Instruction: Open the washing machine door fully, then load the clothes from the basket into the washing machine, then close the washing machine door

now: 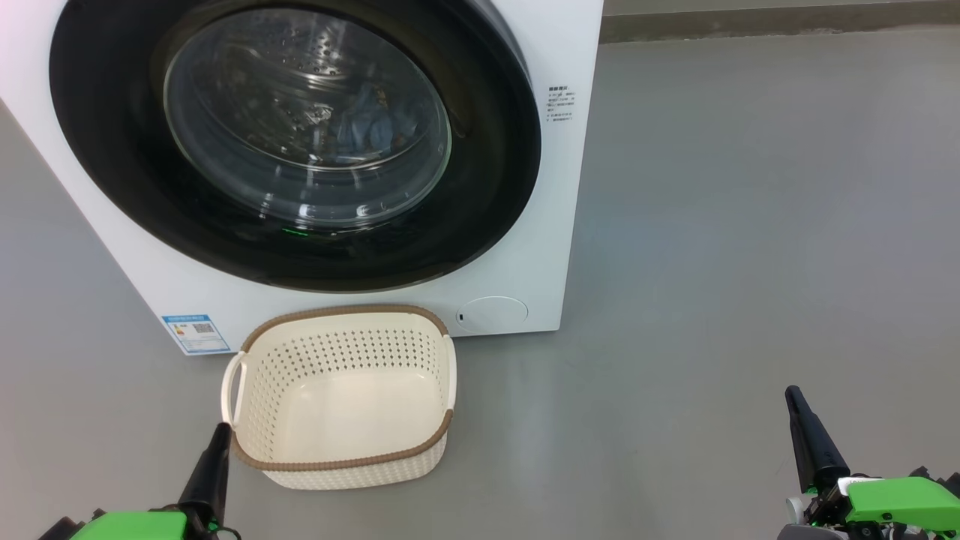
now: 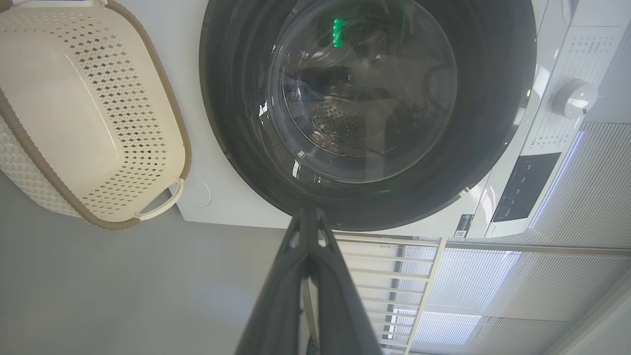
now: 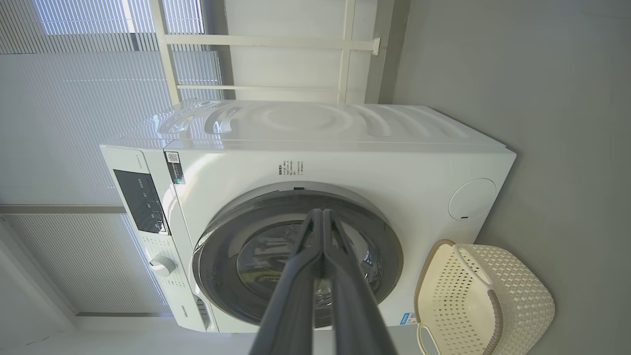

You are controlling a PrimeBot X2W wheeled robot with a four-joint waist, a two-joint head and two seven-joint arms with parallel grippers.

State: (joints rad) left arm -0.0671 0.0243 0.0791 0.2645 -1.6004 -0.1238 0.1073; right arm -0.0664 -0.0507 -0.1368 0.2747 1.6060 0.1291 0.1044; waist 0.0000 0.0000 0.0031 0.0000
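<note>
Washing machine door [image 1: 307, 127]; jaws low, together

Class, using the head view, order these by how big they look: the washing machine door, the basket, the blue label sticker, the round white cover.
1. washing machine door
2. basket
3. blue label sticker and round white cover: these look about alike, so they are not ranked.

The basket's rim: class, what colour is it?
Brown: the basket's rim has a woven look; the head view shows it best.
</note>
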